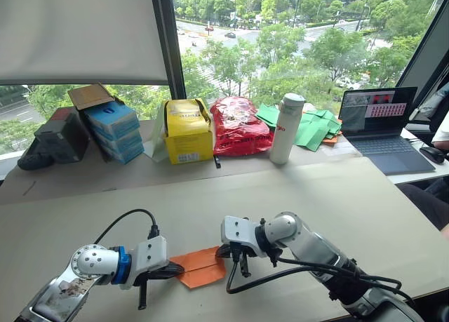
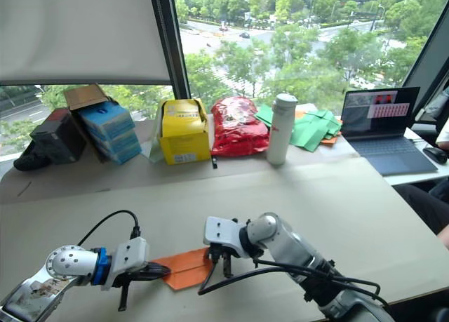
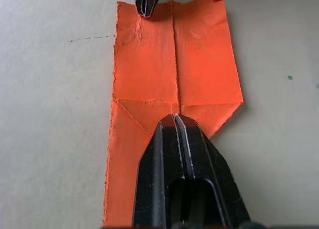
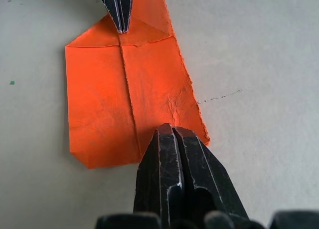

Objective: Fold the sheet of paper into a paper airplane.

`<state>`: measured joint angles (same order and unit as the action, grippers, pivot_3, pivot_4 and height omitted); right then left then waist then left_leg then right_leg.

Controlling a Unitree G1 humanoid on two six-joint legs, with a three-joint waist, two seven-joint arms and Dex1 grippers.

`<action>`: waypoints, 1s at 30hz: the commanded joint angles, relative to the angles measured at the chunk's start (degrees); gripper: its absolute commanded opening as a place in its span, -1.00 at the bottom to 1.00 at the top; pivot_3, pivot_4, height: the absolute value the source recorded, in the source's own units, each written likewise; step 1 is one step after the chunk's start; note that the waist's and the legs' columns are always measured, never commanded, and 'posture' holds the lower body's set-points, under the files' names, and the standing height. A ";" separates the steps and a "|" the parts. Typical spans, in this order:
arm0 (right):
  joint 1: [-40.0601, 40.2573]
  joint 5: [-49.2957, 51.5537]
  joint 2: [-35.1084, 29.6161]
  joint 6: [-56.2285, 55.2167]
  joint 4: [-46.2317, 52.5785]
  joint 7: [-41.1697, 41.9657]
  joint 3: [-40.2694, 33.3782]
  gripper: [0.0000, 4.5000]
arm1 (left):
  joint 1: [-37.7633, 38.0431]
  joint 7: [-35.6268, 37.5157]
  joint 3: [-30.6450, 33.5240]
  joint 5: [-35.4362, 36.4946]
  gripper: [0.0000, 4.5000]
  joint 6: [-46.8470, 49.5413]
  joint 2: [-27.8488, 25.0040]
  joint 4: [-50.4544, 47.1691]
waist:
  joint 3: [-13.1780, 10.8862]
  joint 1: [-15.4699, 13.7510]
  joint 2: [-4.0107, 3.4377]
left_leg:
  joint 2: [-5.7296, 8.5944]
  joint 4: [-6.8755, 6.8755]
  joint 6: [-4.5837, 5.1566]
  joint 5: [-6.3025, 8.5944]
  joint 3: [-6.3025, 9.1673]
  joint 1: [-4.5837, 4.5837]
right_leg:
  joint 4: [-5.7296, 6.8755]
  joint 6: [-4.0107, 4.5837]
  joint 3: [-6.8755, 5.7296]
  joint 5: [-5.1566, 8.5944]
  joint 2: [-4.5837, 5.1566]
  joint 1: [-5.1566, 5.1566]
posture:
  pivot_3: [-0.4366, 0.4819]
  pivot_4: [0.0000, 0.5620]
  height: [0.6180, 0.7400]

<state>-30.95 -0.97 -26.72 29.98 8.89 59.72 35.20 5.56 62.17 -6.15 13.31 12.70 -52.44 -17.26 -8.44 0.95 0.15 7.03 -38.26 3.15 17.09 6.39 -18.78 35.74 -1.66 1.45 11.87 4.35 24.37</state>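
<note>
The paper (image 1: pixel 201 266) is laid flat on the table (image 1: pixel 280 196), near its front edge — a partly folded orange piece with a centre seam where two flaps meet and slanted folds at the end toward the left gripper. A small torn or crumpled patch is seen beside the seam at the other end.

The left gripper (image 1: pixel 175 269) is pressed on the paper's pointed end, its two fingers drawn together tip to tip; whether any paper is caught between them cannot be made out, so it is best taken as simply clenched on top. The right gripper (image 1: pixel 226 252) is set on the opposite end, its fingers likewise closed together, the tips resting at the paper's edge just off the seam.

Beyond the paper, along the window side of the table, a white bottle (image 1: pixel 287 128) is stood upright. To the left of the bottle a red bag (image 1: pixel 238 125) and a yellow box (image 1: pixel 186 131) are placed — further left, blue boxes (image 1: pixel 112 131). To the bottle's right, green sheets (image 1: pixel 312 128) and a laptop (image 1: pixel 382 125) are found.
</note>
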 commanded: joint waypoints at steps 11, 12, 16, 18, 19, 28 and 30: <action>0.51 0.13 -0.29 0.65 0.36 0.48 -0.46 -0.98 | 5.23 0.08 7.02 3.16 -1.00 4.71 -2.47 1.82 | -0.05 -0.07 -0.03 | -0.13 0.21 -0.08 0.01 -0.05 0.26 | -0.01 -0.29 -0.34 0.22 0.06 -0.11 | -0.05 -0.47 0.97; 0.74 0.87 -0.30 0.79 1.51 0.48 -1.27 -0.98 | 4.82 -0.25 8.69 5.30 -1.00 6.32 -2.06 1.07 | -0.07 -0.08 0.00 | -0.15 0.20 -0.10 0.01 -0.05 0.21 | -0.01 -0.27 -0.37 0.21 0.06 -0.06 | -0.05 -0.47 0.97; 3.01 6.07 -0.97 1.51 9.40 1.13 -6.18 -0.98 | 5.17 -0.13 17.32 13.92 -1.00 12.72 -2.07 -2.43 | -0.29 -0.27 0.36 | -0.17 0.20 -0.21 -0.07 -0.04 -0.40 | 0.06 0.08 -0.47 -0.01 0.05 0.58 | -0.05 -0.47 0.97; 4.20 9.30 -1.14 3.69 13.87 0.69 -9.14 -0.98 | 6.63 0.74 21.75 18.46 -1.00 17.04 -2.72 -4.77 | -0.35 -0.27 0.47 | -0.16 0.17 -0.74 -0.39 -0.04 -0.90 | 0.09 0.26 -0.56 -0.12 0.05 1.07 | -0.05 -0.47 0.97; 4.58 10.67 -1.44 4.95 15.82 0.50 -10.47 -0.98 | 7.19 1.07 23.78 20.91 -1.00 19.27 -2.88 -5.81 | -0.35 -0.27 0.48 | -0.16 0.16 -0.74 -0.39 -0.03 -1.11 | 0.11 0.31 -0.57 -0.15 0.06 1.30 | -0.05 -0.47 0.97; 2.82 16.39 -1.12 8.31 14.57 -0.58 -14.34 0.15 | 6.15 -0.38 27.62 30.47 -0.02 28.14 -1.48 -9.15 | -0.38 -0.19 0.52 | -0.11 0.07 -0.67 -0.34 -0.07 -1.59 | 0.02 0.46 -0.58 -0.24 0.10 1.74 | -0.05 -0.47 0.97; 1.31 16.12 0.33 7.40 11.26 -0.50 -13.11 0.45 | 5.59 -0.57 27.33 30.60 0.28 28.77 -1.96 -9.04 | -0.39 -0.13 0.53 | -0.10 0.07 -0.68 -0.36 -0.13 -1.58 | 0.02 0.54 -0.56 -0.29 0.10 1.75 | -0.05 -0.47 0.97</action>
<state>-28.31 14.35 -27.21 38.54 20.65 59.20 21.99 11.72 61.76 20.09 42.89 40.65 -53.95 -24.96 -8.84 0.82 0.68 6.92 -38.19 2.44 16.71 6.22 -20.35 35.76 -1.00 0.90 11.51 4.46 26.12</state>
